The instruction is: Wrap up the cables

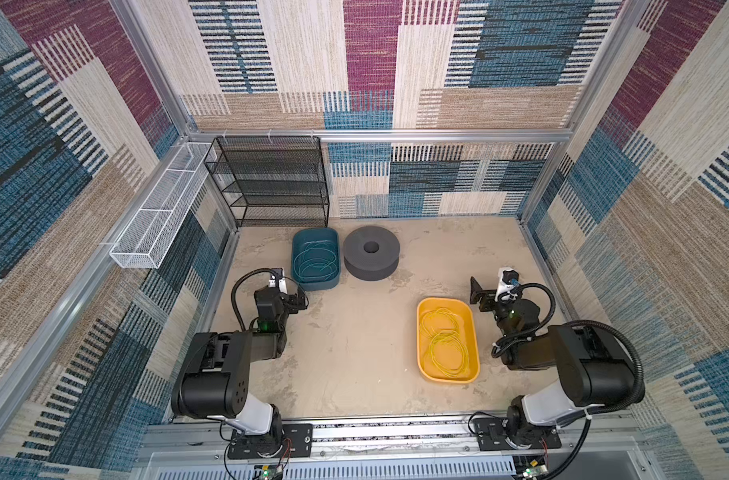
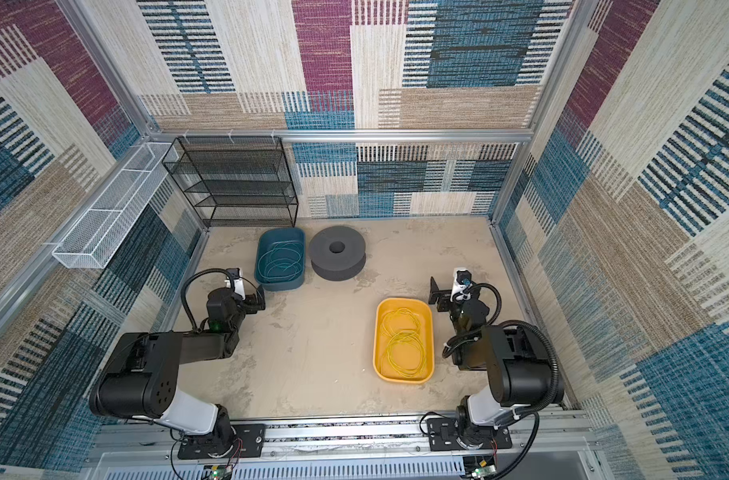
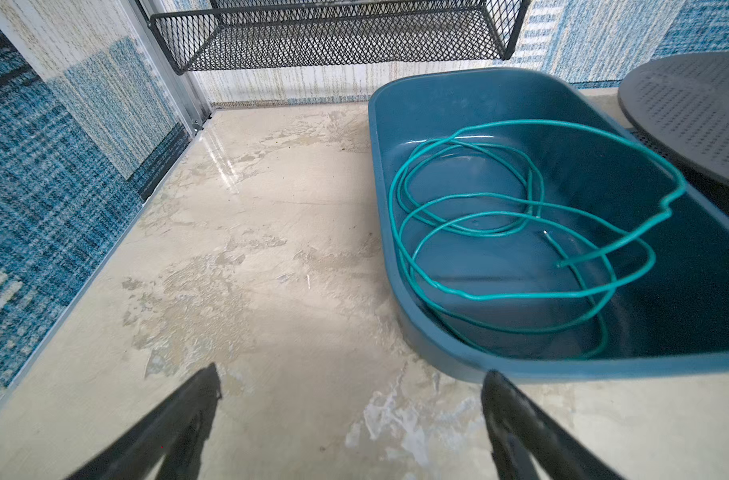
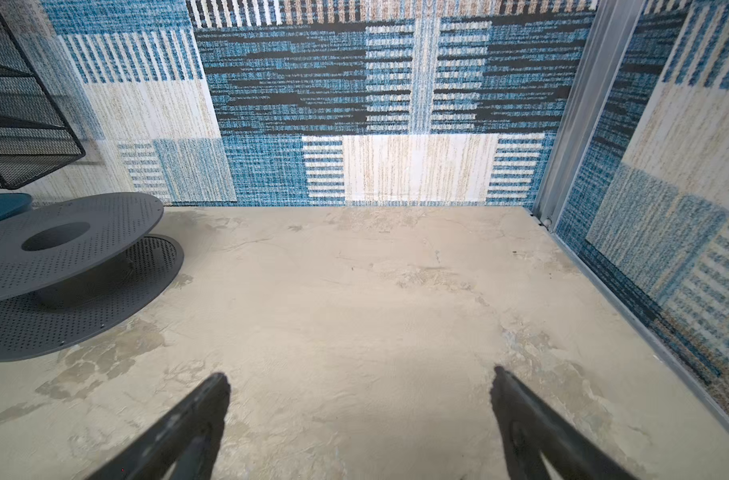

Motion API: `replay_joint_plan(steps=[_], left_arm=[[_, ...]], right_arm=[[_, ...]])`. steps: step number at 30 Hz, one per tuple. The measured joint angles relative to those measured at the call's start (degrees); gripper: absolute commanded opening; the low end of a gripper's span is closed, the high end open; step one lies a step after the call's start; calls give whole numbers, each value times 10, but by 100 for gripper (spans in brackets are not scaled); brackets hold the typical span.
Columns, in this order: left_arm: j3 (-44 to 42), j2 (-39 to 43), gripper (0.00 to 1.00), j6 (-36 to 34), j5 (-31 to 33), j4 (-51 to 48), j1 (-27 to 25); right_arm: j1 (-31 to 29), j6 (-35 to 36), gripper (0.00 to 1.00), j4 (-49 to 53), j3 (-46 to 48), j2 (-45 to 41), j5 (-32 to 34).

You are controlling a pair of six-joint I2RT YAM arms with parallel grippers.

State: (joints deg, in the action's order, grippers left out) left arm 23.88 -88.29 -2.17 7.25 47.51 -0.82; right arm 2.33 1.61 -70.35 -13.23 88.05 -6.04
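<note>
Blotchy beige table (image 1: 354, 340). On it: rack (image 1: 271, 183) back-left, teal bin (image 1: 315, 286) just beside grey spool (image 1: 371, 268), yellow bin (image 1: 448, 377) front-right.

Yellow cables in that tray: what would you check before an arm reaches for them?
1. Right pincer open and empty: ok.
2. Left pincer open and empty: ok.
3. Yellow cables all inside the yellow tray: ok, lying in loose loops.
4. A free cable end to grab: cannot tell, the wire is too thin to trace.
5. Grey spool with no cable on it: ok, none seen.
</note>
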Motion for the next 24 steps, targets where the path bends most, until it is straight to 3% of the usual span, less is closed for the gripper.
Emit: replay_joint_plan(steps=[24], left_arm=[[0, -1, 99, 5, -1, -7, 0]], right_arm=[[0, 0, 99, 0, 0, 0, 0]])
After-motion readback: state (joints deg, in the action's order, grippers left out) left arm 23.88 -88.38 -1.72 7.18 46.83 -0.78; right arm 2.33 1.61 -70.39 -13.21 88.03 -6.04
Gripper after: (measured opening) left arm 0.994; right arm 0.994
